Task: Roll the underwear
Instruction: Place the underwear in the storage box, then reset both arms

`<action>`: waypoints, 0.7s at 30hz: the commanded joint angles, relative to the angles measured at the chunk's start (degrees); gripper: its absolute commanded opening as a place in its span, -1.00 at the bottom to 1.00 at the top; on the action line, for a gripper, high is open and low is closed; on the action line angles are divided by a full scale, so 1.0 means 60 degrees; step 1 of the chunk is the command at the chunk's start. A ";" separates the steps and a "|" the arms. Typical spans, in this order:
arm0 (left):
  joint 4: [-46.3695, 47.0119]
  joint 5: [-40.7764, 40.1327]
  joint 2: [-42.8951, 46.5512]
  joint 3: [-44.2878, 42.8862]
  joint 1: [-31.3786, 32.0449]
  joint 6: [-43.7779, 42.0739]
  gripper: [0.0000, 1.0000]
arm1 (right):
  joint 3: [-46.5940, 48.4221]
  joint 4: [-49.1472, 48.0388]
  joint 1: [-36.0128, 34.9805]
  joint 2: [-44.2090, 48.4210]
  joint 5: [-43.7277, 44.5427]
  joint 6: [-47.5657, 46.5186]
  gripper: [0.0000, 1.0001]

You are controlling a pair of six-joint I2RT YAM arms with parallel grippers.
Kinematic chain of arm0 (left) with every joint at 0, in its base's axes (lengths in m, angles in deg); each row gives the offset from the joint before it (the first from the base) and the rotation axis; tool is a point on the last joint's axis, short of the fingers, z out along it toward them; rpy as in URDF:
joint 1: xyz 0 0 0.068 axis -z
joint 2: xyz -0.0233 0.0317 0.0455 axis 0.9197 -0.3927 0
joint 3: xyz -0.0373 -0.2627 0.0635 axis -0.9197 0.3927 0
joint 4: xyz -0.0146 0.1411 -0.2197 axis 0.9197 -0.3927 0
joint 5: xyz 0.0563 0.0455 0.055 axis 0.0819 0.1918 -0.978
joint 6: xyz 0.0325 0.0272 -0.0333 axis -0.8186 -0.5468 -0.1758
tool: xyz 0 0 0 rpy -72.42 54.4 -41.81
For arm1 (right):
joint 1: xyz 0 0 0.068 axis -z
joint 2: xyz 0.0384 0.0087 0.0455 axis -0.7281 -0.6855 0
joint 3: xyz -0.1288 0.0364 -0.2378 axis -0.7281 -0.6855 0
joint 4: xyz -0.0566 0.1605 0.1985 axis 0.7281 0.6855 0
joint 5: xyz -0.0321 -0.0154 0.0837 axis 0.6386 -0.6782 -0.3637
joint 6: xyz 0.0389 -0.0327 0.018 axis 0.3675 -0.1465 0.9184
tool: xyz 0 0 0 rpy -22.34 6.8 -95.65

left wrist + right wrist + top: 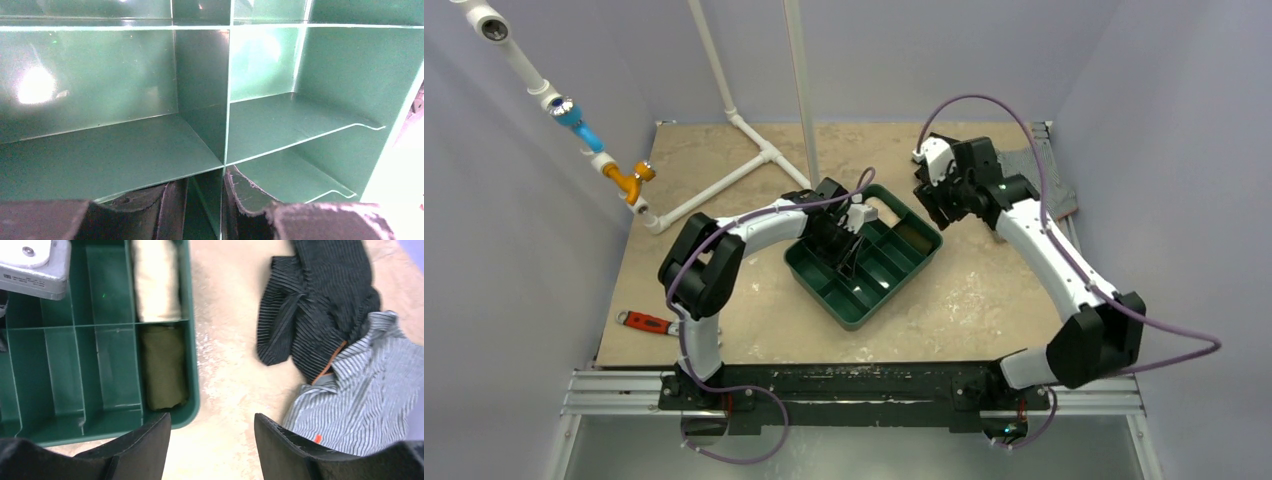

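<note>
Right gripper (212, 450): hanging spread, empty, over the table (225, 340) just beside the green tray (193, 365).
Left gripper (200, 215): sitting spread astride a tray divider (226, 125); a finger snagging it is likely risking a jolt.
Underwear (162, 367): lying rolled in a corner compartment, possibly loosening if the tray jolts.

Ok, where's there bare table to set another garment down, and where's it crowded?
Bare tabletop lies between the green tray and the black garment, and in front of the tray toward the near edge. Crowded: the grey striped garment butts against the black one at the table's right, and the left gripper is down inside the tray.
</note>
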 commanded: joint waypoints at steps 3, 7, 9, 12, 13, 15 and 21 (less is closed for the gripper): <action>-0.0071 -0.0428 0.0776 0.0062 -0.0177 -0.0406 -0.35 | -0.1322 -0.1526 0.0656 0.1878 -0.0526 0.0486 0.26; -0.0006 -0.0546 0.1232 0.0084 -0.0180 -0.0540 -0.21 | -0.2061 -0.2200 0.0798 0.2881 -0.0323 0.0742 0.34; -0.0010 -0.0600 0.1442 0.0084 -0.0175 -0.0629 -0.14 | -0.2294 -0.2379 0.0873 0.3203 -0.0296 0.0828 0.37; -0.0046 -0.0664 0.1727 0.0085 -0.0171 -0.0733 -0.05 | -0.2528 -0.2554 0.0980 0.3504 -0.0012 0.0933 0.39; -0.0075 -0.0697 0.1827 0.0091 -0.0164 -0.0729 -0.03 | -0.2598 -0.2619 0.1025 0.3619 0.0089 0.0960 0.40; -0.0115 -0.0826 0.2148 0.0120 -0.0162 -0.1025 0.00 | -0.2748 -0.2801 0.1140 0.3865 0.0162 0.1031 0.43; 0.0055 -0.1763 0.3819 0.0650 -0.0165 -0.1706 0.15 | -0.3247 -0.3298 0.1319 0.4501 0.0497 0.1313 0.89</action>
